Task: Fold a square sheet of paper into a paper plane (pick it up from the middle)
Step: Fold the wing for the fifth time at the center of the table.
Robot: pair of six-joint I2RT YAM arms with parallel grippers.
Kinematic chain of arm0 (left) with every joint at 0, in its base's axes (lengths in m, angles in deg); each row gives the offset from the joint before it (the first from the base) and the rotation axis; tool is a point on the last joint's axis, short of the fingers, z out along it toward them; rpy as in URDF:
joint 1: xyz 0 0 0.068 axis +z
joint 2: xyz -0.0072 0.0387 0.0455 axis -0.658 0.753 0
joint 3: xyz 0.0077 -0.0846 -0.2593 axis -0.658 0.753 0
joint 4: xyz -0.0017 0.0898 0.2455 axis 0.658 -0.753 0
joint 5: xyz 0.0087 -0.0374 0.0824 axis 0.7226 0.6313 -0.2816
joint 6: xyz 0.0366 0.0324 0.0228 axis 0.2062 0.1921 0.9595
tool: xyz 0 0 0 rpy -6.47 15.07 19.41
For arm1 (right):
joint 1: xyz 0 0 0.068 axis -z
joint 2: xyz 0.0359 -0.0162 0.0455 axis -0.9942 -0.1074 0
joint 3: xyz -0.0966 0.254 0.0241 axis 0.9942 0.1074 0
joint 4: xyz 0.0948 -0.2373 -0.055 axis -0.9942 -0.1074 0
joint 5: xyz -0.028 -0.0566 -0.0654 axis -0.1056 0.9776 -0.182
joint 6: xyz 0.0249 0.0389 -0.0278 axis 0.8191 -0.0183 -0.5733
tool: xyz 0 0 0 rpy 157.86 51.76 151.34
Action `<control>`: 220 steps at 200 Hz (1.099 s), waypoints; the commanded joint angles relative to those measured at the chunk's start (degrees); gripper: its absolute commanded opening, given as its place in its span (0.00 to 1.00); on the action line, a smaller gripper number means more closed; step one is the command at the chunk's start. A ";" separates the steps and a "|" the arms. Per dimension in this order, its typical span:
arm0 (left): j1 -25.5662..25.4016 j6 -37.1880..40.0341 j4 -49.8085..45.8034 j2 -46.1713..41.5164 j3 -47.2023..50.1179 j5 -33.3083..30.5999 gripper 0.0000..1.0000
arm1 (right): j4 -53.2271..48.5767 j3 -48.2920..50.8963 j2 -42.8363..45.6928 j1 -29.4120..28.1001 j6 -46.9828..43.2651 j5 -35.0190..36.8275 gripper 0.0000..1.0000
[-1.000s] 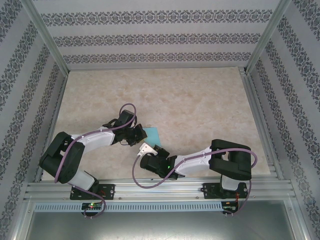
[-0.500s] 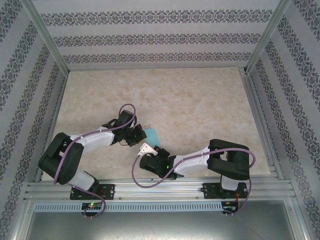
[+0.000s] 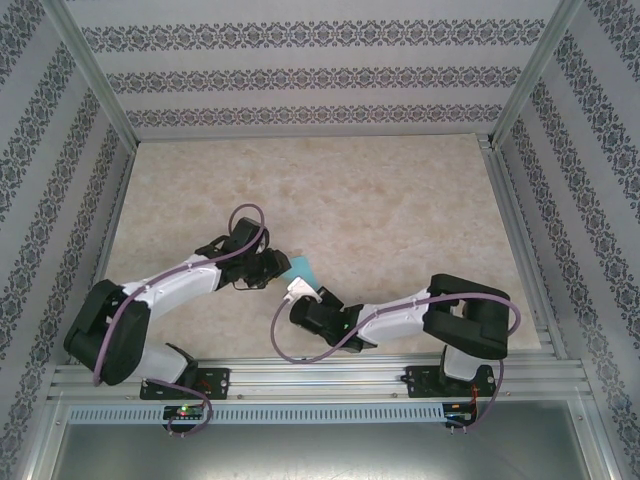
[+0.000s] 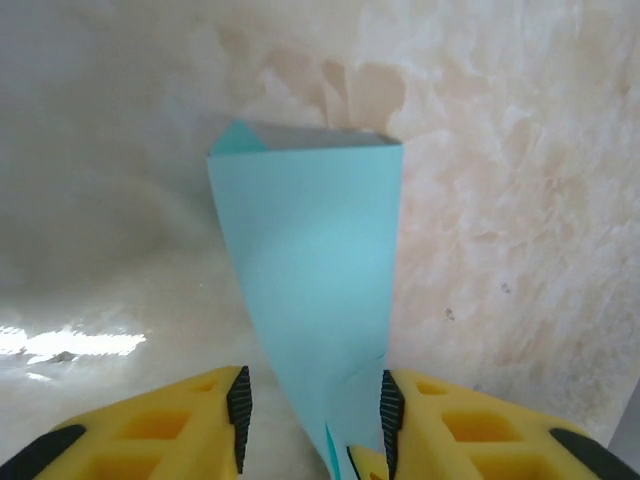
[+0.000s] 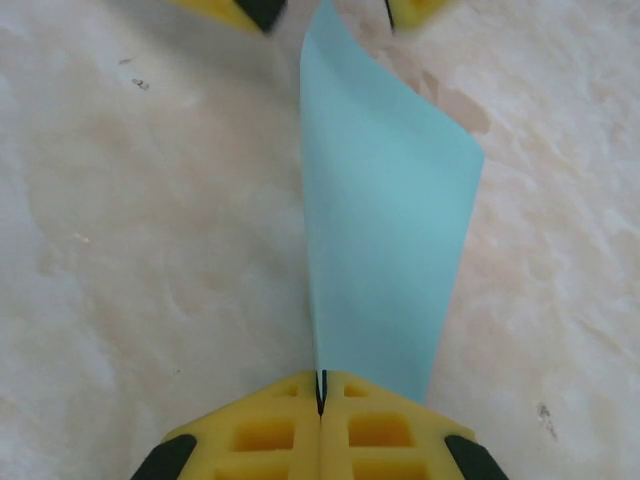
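Top external view: the worktop [image 3: 400,200] is bounded by aluminium rails [image 3: 505,230] at the sides and near edge, and patterned walls [image 3: 300,75] are set around it. Open surface is seen beyond the arms and to both sides, while the two grippers are crowded together near the front centre. The sheet [image 3: 303,268] is held there, between the left gripper [image 3: 279,270] and the right gripper [image 3: 298,291]. The right fingers [image 5: 270,425] are clenched on one end of it. The left fingers [image 4: 238,400] are spread, with the other end passing between them, nearer one pad. The sheet is plain turquoise, unmarked, and is bowed into a curve rather than laid flat.
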 commanded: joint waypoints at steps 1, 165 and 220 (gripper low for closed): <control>0.79 1.41 -8.28 -5.10 -1.88 -7.93 0.52 | 6.53 2.22 2.72 2.21 4.34 -9.45 0.00; 0.89 0.72 -8.27 -9.07 1.42 -8.48 0.55 | 22.83 8.68 0.19 19.45 29.47 -41.26 0.00; 0.89 0.43 -7.26 -8.18 2.09 -7.68 0.54 | 26.31 9.23 -2.65 23.11 37.67 -46.62 0.00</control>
